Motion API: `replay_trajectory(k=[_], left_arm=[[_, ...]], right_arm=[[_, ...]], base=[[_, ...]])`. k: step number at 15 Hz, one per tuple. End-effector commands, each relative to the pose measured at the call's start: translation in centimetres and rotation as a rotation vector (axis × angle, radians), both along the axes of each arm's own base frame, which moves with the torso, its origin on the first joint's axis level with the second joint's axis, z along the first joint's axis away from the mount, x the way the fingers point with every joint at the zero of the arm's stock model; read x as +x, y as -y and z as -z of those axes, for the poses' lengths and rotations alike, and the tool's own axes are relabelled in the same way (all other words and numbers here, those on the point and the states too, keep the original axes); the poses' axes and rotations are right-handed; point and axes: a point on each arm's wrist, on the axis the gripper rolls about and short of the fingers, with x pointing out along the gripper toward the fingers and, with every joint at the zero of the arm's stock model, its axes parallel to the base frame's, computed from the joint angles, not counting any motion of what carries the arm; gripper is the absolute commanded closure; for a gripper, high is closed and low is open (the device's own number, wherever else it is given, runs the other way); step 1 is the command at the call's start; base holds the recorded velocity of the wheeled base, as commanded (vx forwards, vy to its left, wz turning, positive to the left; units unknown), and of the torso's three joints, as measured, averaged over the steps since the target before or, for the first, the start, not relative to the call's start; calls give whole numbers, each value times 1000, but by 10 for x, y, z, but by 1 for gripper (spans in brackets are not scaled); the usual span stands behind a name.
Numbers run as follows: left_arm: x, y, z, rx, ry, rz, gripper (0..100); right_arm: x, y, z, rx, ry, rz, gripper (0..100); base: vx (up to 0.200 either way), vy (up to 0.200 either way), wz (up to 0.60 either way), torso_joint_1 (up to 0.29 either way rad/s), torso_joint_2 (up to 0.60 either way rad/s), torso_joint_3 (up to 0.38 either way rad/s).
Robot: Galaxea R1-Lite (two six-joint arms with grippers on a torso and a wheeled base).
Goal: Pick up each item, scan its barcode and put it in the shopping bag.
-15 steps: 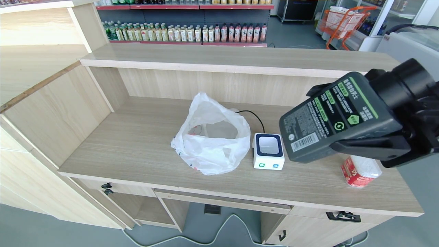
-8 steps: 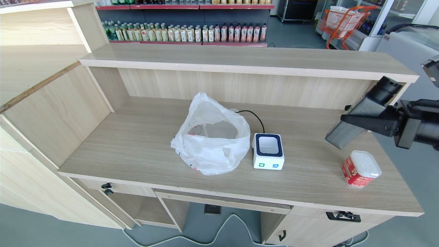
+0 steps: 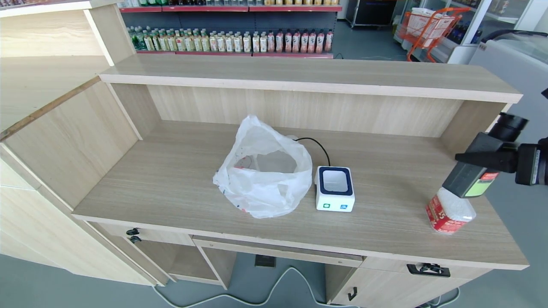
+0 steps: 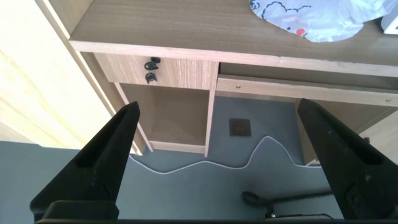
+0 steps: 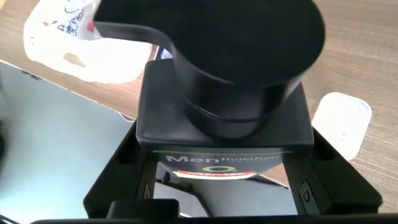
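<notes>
Counter point(image 3: 171, 179), right end: the right gripper point(image 3: 479, 159) is clamped on the dark bottle point(image 3: 460, 182), close by the red tub point(image 3: 449, 211) and well apart from the scanner point(image 3: 335, 188). Judged risk: a low swing toward the scanner could topple the tub.

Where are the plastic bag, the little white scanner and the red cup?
shopping bag point(image 3: 265, 190), head view, on its crumpled front side.
scanner point(image 3: 335, 182), head view, on its top window.
red cup point(image 3: 454, 205), head view, on its white lid.
</notes>
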Motion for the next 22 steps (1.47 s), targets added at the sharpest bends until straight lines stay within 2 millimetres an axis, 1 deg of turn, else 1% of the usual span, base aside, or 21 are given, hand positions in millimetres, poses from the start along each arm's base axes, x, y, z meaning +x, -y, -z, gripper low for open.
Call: replay_trajectory(k=[1,3,4,6,8,12,14,17,18,19,20,22], left_arm=[[0,0,0,0,0,0,0],[0,0,0,0,0,0,0],[0,0,0,0,0,0,0],[0,0,0,0,0,0,0],[0,0,0,0,0,0,0],[0,0,0,0,0,0,0],[0,0,0,0,0,0,0],[0,0,0,0,0,0,0],[0,0,0,0,0,0,0],[0,0,0,0,0,0,0],[0,0,0,0,0,0,0],[0,0,0,0,0,0,0]], right_arm=[[-20,1,-19,-46,57,0,100],[-18,5,-14,-78,17,3,100],[-14,7,-11,-94,2,0,100],[-6,9,-13,-116,8,-5,100],[1,10,-16,-121,17,-6,100],[2,8,-13,-119,10,-12,100],[12,11,-4,-105,-43,-11,100],[33,22,11,-73,-117,34,100],[39,23,12,-44,-132,48,100],[39,23,12,-44,-132,48,100],[51,25,14,9,-166,72,100],[75,28,26,68,-230,93,100]], base=[[0,0,0,0,0,0],[0,0,0,0,0,0],[0,0,0,0,0,0],[0,0,0,0,0,0],[0,0,600,2,0,0],[0,0,600,0,4,0],[0,0,0,0,0,0],[0,0,0,0,0,0],[0,0,0,0,0,0],[0,0,0,0,0,0],[0,0,0,0,0,0],[0,0,0,0,0,0]])
